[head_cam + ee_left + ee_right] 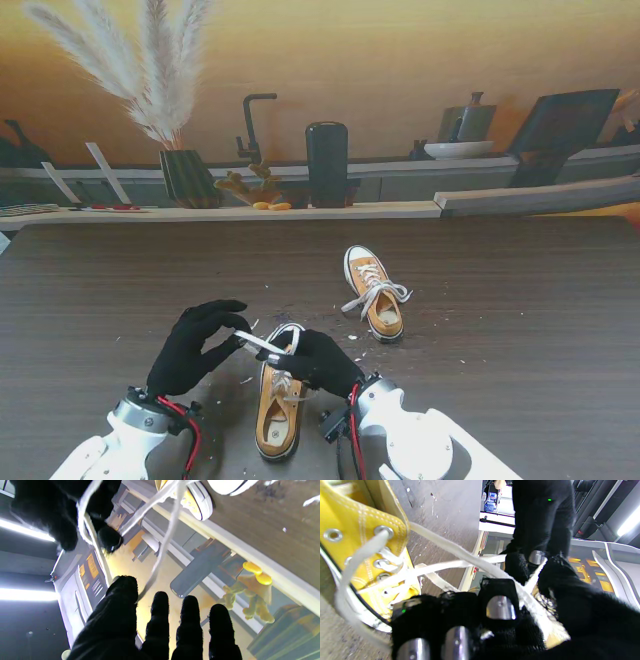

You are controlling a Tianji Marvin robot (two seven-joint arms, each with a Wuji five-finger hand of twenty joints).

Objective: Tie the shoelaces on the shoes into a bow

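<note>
left hand is part open beside the white shoelace, right hand pinches it over the near yellow shoe. second shoe lies farther from me, to the right.

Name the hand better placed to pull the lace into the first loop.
Probably the right hand: its fingers are closed on the white lace over the near shoe. The left hand is only beside the lace's far end.
</note>
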